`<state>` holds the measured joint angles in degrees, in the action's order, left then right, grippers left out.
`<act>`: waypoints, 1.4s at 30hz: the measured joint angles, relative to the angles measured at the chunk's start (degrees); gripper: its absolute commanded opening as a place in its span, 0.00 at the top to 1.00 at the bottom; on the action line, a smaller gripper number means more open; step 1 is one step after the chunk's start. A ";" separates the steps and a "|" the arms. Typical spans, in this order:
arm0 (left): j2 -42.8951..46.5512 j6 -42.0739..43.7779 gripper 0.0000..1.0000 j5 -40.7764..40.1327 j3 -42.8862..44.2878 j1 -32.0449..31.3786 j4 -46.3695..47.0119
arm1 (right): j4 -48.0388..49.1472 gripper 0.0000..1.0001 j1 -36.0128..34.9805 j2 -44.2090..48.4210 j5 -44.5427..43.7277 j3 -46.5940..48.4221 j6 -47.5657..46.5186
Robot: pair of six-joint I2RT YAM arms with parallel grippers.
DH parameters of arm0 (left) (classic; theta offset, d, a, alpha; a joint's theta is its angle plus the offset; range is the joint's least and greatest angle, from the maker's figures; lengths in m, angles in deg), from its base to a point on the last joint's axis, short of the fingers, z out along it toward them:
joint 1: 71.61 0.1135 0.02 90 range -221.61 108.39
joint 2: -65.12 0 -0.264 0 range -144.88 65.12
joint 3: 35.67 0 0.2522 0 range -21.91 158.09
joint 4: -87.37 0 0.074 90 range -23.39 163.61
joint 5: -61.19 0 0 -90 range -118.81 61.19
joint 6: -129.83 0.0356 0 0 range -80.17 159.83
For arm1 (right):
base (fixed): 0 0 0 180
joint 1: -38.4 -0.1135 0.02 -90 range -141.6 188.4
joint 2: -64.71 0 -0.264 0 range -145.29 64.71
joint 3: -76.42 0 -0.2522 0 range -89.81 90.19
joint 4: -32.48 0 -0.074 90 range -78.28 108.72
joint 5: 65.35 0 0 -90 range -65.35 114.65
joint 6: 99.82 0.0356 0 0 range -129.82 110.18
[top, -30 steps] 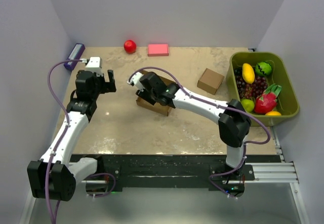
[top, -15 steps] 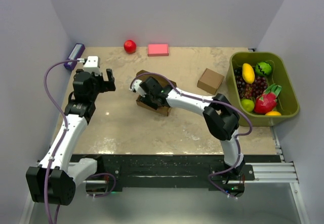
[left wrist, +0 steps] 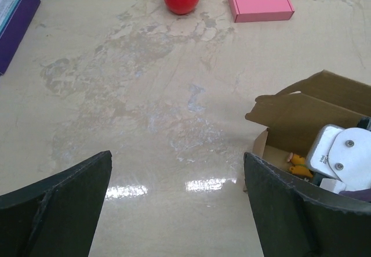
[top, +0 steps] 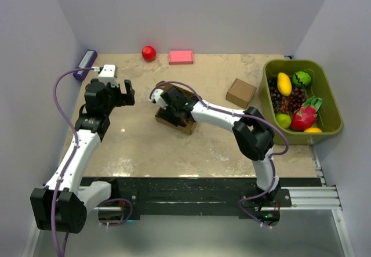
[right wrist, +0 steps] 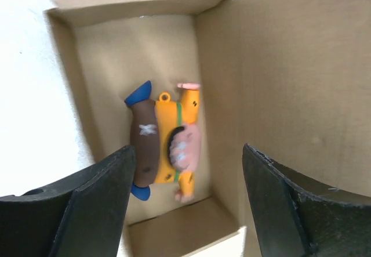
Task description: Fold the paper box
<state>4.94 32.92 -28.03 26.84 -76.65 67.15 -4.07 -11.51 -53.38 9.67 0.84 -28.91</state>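
Observation:
The paper box sits mid-table as a low open brown carton with its flaps up. In the right wrist view its inner wall and floor show, and a small orange, brown and blue toy figure lies inside. My right gripper hangs over the box's open top, jaws open, with the toy below and between them, touching neither finger. My left gripper hovers open to the left of the box, apart from it. In its own view only bare table lies between its fingers, with the box at right.
A red apple, a pink box and a purple box lie along the far edge. A small squarish brown box stands right of centre. A green bin of fruit stands at the right edge.
The right arm's elbow has swung in toward the box while its gripper stayed over it. The left arm has hardly moved.

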 measured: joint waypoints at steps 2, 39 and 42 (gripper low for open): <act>-0.11 0.00 0.00 0.63 0.00 0.04 0.00 | 0.20 0.22 0.00 0.55 0.00 -0.02 0.02; -13.25 0.70 0.02 36.74 -0.02 -2.25 11.06 | 29.00 0.41 12.04 35.82 -0.04 -41.57 26.21; -15.23 0.74 0.02 37.73 -0.02 -2.27 11.28 | 31.95 0.51 12.74 33.86 1.66 -42.32 25.14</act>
<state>-10.29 33.66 9.70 26.82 -78.92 78.43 27.89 1.23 -19.52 11.33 -41.48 -3.77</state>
